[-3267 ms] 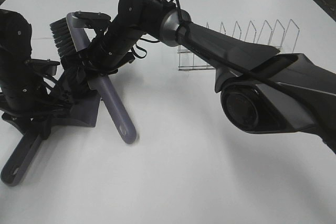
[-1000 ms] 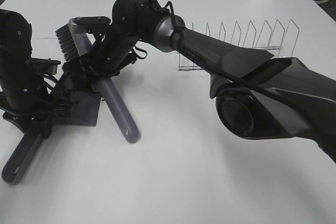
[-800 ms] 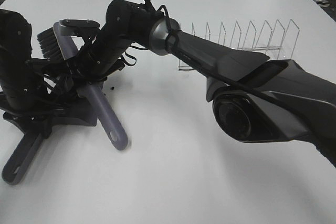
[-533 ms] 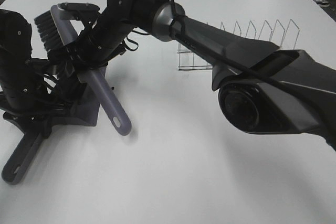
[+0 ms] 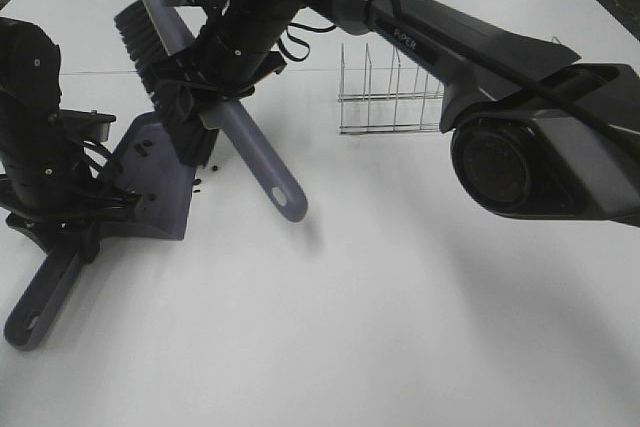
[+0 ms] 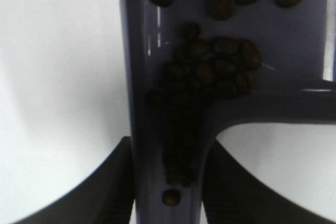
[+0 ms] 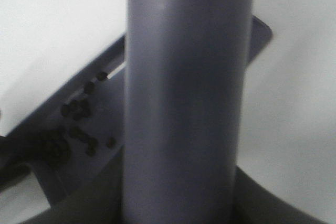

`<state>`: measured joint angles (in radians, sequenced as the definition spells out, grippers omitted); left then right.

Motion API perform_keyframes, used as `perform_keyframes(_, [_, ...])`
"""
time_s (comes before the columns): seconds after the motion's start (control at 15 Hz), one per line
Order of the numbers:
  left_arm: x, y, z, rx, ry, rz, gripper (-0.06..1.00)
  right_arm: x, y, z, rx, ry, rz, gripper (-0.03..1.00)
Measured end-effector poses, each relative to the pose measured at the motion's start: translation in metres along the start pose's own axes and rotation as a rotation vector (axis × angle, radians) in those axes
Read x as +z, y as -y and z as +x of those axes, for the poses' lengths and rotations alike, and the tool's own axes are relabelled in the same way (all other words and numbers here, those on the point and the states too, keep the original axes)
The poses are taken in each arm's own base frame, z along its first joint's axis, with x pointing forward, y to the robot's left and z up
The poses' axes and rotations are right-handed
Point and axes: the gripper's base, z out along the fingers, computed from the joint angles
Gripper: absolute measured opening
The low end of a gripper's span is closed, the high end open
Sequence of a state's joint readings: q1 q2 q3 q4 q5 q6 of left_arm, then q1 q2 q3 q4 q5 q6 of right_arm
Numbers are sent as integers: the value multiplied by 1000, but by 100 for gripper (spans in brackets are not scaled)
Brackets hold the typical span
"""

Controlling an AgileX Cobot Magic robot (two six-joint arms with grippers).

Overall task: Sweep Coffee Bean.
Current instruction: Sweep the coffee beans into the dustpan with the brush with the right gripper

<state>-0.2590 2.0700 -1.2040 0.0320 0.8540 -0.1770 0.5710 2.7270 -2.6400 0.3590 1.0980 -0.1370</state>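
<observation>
The coffee beans [image 6: 210, 69] lie heaped in the dustpan [image 5: 168, 202], just past the left jaws clamped on its handle; the right jaws grip the brush [image 5: 262, 165] above.

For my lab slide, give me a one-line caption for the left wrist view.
Coffee beans heaped in the back corner of the purple dustpan, white table on either side.

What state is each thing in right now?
Dustpan: on table.
Beans: mostly in dustpan, a few beside its lip.
Brush: tilted.
Rack: upright, empty.
Left fingers: shut on dustpan handle.
Right fingers: shut on brush handle.
</observation>
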Motion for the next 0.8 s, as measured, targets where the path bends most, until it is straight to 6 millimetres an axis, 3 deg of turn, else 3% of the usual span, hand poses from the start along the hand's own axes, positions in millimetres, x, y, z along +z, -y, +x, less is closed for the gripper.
perform_keyframes(0.2, [0, 0, 0, -1, 3, 1, 34, -13, 33, 9, 75, -106, 72, 28])
perform_keyframes(0.47, [0, 1, 0, -6, -1, 7, 34, -39, 71, 6, 151, -88, 283, 28])
perform_keyframes(0.8, [0, 1, 1, -4, -16, 10, 34, -26, 78, 36, 177, -255, 322, 28])
